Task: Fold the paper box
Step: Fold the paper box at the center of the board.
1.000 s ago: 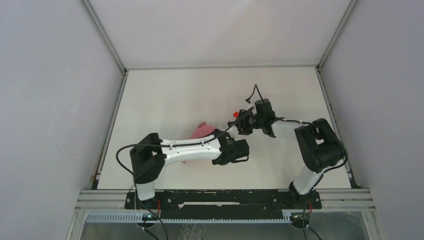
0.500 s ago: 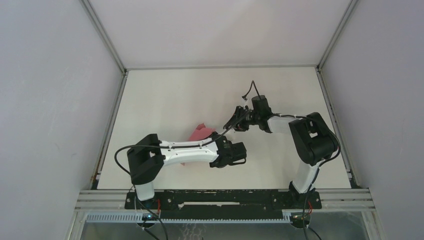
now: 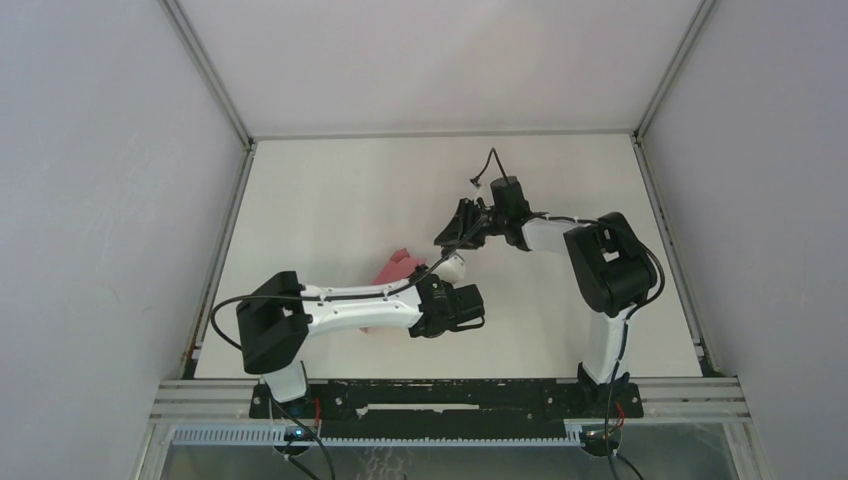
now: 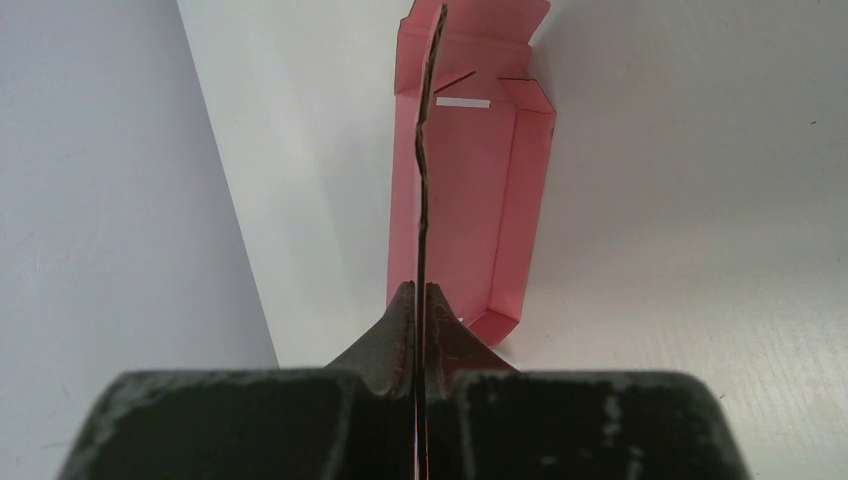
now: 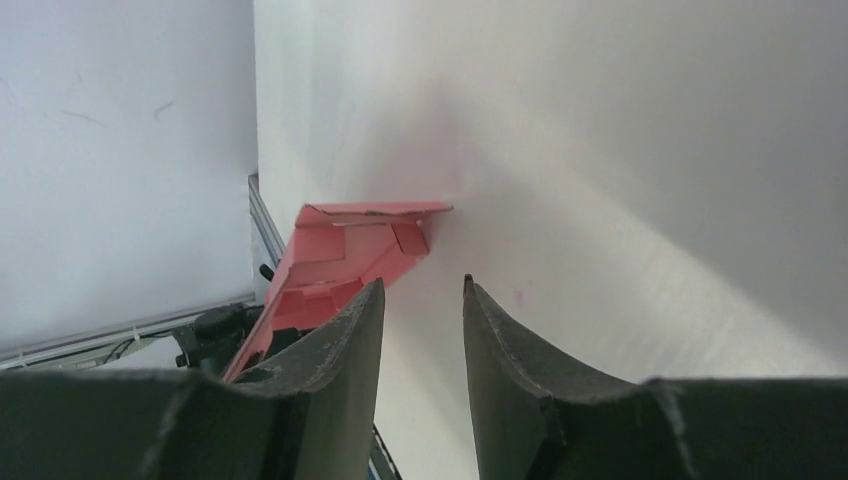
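Observation:
The paper box [image 4: 470, 180] is a pink cardboard piece with flaps, partly folded, stretching away from my left gripper [image 4: 420, 290]. That gripper is shut on one thin panel of it, seen edge-on between the fingers. From above, the paper box [image 3: 400, 265] shows beside and under the left forearm, near the table's middle. My right gripper [image 5: 425, 280] stands open with nothing between its fingers. The paper box [image 5: 345, 250] lies just beyond and left of its left fingertip, apart from it. From above, the right gripper [image 3: 447, 238] hovers to the right of the box.
White walls enclose the table on three sides, with metal rails [image 3: 222, 240] along the left and right [image 3: 665, 230] edges. A black cable [image 3: 490, 165] loops off the right wrist. The left forearm [image 3: 350, 305] lies across the near-middle of the table.
The right gripper has swung left and toward the back, closer to the box. The left arm has shifted slightly left, still holding the box.

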Controlling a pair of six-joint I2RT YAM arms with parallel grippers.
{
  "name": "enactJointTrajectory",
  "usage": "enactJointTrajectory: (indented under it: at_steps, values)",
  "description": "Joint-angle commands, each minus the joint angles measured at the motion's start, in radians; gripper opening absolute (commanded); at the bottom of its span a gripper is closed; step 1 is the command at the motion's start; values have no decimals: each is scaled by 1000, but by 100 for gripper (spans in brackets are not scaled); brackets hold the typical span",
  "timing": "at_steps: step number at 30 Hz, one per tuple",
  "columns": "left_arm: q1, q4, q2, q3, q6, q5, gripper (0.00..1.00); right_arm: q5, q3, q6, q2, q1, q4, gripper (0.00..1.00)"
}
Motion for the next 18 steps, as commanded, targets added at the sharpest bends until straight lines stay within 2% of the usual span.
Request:
enactJointTrajectory:
  at_steps: [1,18]
  values:
    - [2,59,-37,-16,-53,52,0,-20,86,10,40,27,-1,44]
    - [2,91,-71,-56,-56,67,0,-55,232,57,189,95,3,41]
